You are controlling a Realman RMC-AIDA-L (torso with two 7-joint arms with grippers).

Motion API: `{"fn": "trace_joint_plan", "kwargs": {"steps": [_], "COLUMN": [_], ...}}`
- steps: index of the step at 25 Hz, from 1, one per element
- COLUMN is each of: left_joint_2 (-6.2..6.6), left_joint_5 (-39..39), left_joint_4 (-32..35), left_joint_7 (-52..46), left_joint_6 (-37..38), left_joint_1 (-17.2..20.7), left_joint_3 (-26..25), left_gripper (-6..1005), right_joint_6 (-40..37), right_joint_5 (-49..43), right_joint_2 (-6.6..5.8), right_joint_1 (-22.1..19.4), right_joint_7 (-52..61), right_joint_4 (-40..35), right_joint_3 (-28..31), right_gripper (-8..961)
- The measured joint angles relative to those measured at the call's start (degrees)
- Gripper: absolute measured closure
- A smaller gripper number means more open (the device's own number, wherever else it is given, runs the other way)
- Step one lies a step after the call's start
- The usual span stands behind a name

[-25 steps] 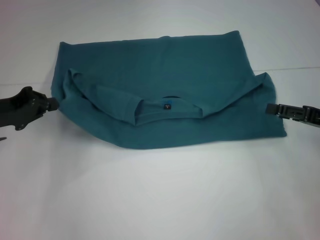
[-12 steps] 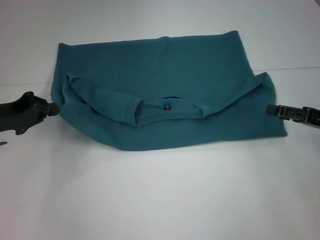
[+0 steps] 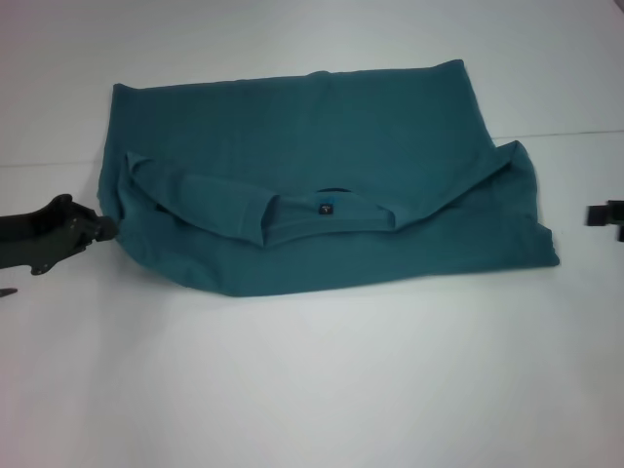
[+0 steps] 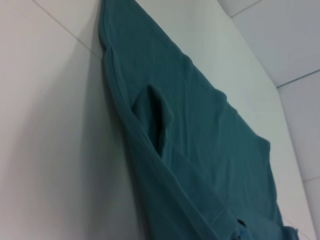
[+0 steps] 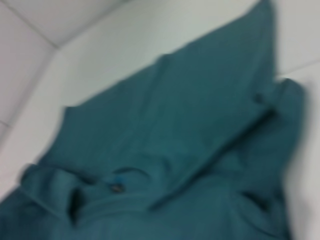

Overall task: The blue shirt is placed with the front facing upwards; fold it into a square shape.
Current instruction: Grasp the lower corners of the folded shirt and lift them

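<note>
Head view: blue shirt (image 3: pixel 322 185) beside left tool (image 3: pixel 97 229).

White tabletop (image 3: pixel 312 390): plain, matte, unmarked; spreads beneath and to every side of the left gripper (image 3: pixel 101 229) and the right gripper (image 3: pixel 606 214).

Thin seam line (image 3: pixel 570 135): runs crosswise on the white surface, beyond the right gripper and apart from it.

Fainter seam line (image 3: pixel 49 165): crosses just beyond the left gripper.

Lab-like test setup, plain white table (image 3: pixel 312 390), pale panelled backdrop (image 4: pixel 300 40)
</note>
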Motion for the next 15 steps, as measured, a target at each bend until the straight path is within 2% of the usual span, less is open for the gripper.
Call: {"fn": "trace_joint_plan", "kwargs": {"steps": [3,6,10,15], "left_joint_2": [-0.08,-0.26,-0.57,-0.63], "left_joint_5": [0.74,0.87,0.67,0.46], "left_joint_4": [0.14,0.19,0.27,0.35], "left_joint_7": [0.19,0.63,0.92,0.94], "left_joint_6": [-0.23,-0.76,-0.83,-0.84], "left_joint_1": [-0.29,-0.56,-0.63,-0.62], "left_joint_3": [0.66,1.7,2.69,2.94], "left_gripper": [984,984,984,984], "right_joint_6": [-1.88,-2.36,-1.28,2.96], "right_joint_5": [-7.75,-12.64,-14.82,-15.23], "right_joint_2": [-2.38,-2.82,-1.99,1.13], "right_joint_1": [2.13,3.48,5.05,6.68], "right_joint_7": [5.81,9.0,9.21,6.56], "right_joint_4": [-1.15,-2.94,-3.31,-2.96], "right_joint_3": [0.3,0.59,0.18,-0.16], "right_gripper": [205,209,215,222]}}
